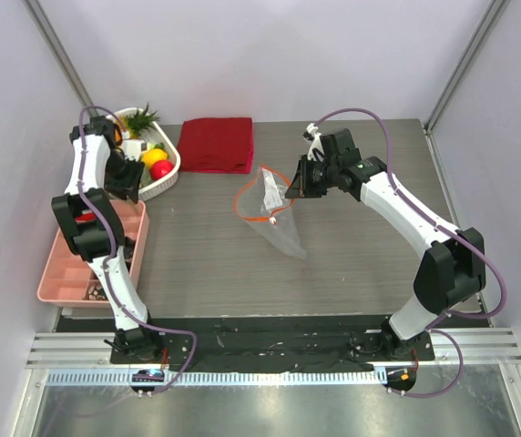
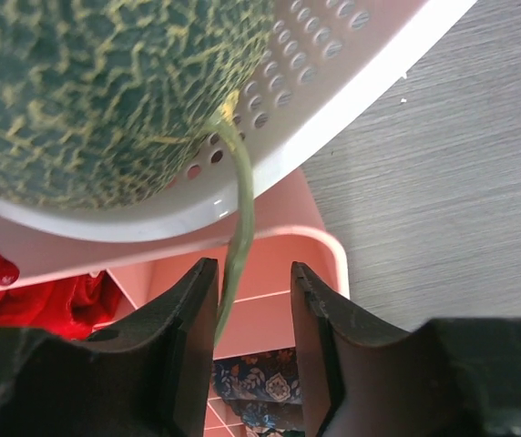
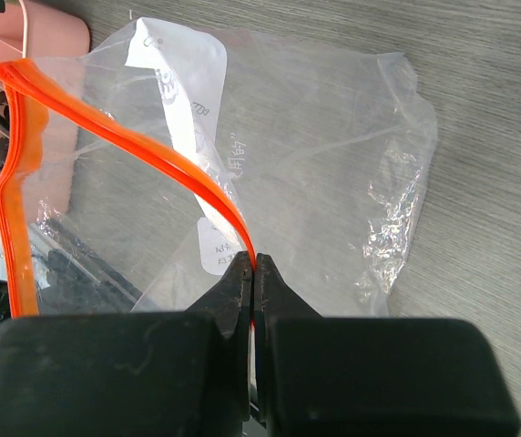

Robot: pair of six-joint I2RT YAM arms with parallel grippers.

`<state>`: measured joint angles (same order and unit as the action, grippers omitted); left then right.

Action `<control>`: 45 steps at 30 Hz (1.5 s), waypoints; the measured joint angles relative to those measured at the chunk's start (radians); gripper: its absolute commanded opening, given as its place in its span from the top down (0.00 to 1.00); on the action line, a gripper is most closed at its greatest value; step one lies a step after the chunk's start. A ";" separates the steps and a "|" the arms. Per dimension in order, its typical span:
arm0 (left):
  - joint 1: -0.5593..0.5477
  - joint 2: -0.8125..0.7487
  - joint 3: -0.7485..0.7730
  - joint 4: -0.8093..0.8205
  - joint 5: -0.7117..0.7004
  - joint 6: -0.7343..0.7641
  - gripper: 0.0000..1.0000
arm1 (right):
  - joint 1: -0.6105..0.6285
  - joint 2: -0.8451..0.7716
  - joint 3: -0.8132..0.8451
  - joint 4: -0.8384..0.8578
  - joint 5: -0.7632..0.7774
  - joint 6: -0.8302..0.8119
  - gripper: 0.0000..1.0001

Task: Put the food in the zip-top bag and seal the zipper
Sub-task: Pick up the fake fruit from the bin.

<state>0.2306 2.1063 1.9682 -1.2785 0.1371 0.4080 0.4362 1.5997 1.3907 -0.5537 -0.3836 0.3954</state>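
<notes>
The clear zip-top bag hangs over the middle of the table, mouth held open. My right gripper is shut on its orange-red zipper, also seen from above as a loop. In the left wrist view a green netted melon lies in the white basket. The melon's thin green stem hangs over the basket's rim. It runs down between the fingers of my left gripper, which is open, the stem close beside one finger. An orange citrus and a red apple lie in the basket.
A folded dark red cloth lies at the back, between basket and bag. A pink compartment tray sits at the left edge, partly under the basket's near side. Grey tabletop stretches in front of the bag.
</notes>
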 measured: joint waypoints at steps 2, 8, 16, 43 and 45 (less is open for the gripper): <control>-0.005 0.005 0.000 0.003 -0.005 0.001 0.62 | 0.000 0.000 0.000 0.000 0.000 0.000 0.99; -0.011 0.025 -0.002 -0.005 -0.034 0.015 0.65 | -0.002 0.000 0.000 0.000 0.000 0.000 0.99; -0.011 0.026 -0.021 0.000 -0.062 0.021 1.00 | -0.002 0.000 0.000 0.000 0.000 0.000 0.99; -0.088 -0.269 0.300 -0.036 0.259 0.002 1.00 | -0.006 0.000 -0.013 0.049 -0.027 0.015 0.99; -0.129 -0.323 0.282 -0.010 0.326 -0.017 1.00 | -0.006 0.000 -0.023 0.073 -0.042 0.031 0.99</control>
<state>0.1017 1.7836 2.2501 -1.2884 0.4633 0.3912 0.4297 1.5997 1.3674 -0.4805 -0.4255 0.4263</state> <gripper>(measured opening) 0.034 0.023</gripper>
